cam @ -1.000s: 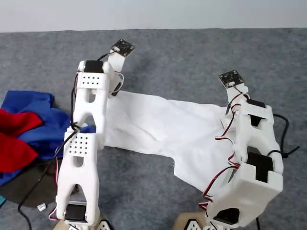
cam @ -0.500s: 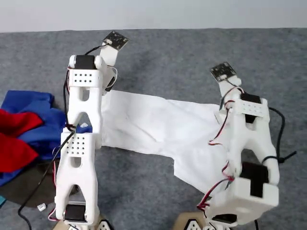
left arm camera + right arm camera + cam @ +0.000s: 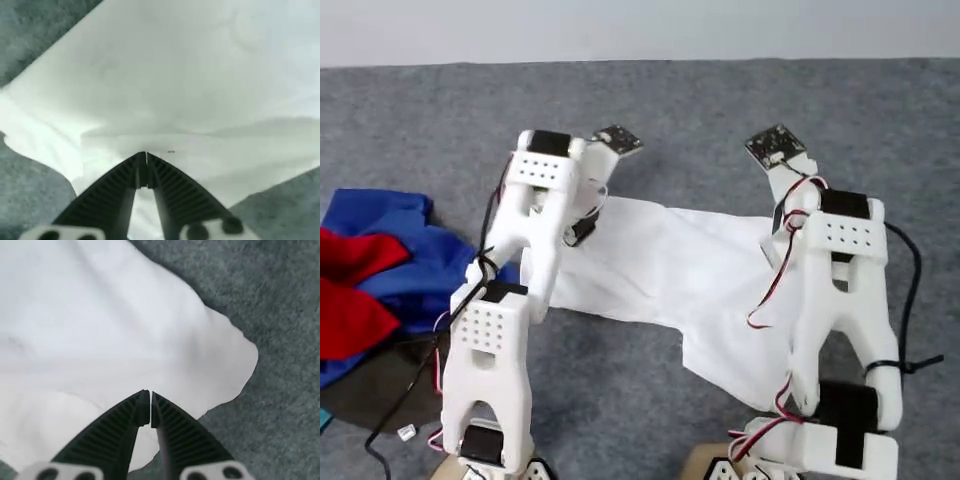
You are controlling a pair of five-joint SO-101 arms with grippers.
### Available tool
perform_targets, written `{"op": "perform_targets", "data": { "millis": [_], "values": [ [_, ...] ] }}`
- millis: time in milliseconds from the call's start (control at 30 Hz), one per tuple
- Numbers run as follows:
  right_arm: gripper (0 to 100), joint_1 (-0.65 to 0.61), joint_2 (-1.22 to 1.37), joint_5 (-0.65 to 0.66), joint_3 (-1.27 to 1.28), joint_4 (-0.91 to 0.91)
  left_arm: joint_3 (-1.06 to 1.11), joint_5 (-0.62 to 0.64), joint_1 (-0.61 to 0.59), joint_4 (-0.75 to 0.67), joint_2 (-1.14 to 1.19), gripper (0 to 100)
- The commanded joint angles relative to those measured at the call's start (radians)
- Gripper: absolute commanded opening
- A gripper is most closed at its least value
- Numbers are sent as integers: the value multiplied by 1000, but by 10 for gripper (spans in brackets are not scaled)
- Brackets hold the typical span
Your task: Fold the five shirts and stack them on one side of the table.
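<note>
White fabric shirt (image 3: 670, 265) lies still as the empty left gripper (image 3: 146, 156) moves rightward over it; the right gripper (image 3: 150, 402), pressed together, is extended farther: folding has not begun.

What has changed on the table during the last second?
The left gripper, shut and empty over the white shirt, swung toward the right arm. The right gripper, also shut and empty, stretched slightly farther from its base. The blue and red shirts stayed put.

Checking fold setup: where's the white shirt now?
In the high view, the white shirt lies spread in the middle of the table, between the left arm and right arm. The pile of blue and red shirts sits beyond the left arm.
</note>
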Motion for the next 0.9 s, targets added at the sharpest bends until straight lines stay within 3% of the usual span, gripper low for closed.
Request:
{"op": "perform_targets", "data": {
  "millis": [0, 233, 633, 867],
  "values": [
    [10, -1, -62, 5, -43, 45, 10, -6, 3, -66, -77, 7],
    [10, -1, -62, 5, -43, 65, -1, 38, 5, -149, -89, 7],
    [10, -1, -64, 3, -43, 67, -19, 48, 6, -140, -75, 7],
    [10, -1, -64, 3, -44, 87, 28, -5, -5, -2, -35, 6]
  ]
}}
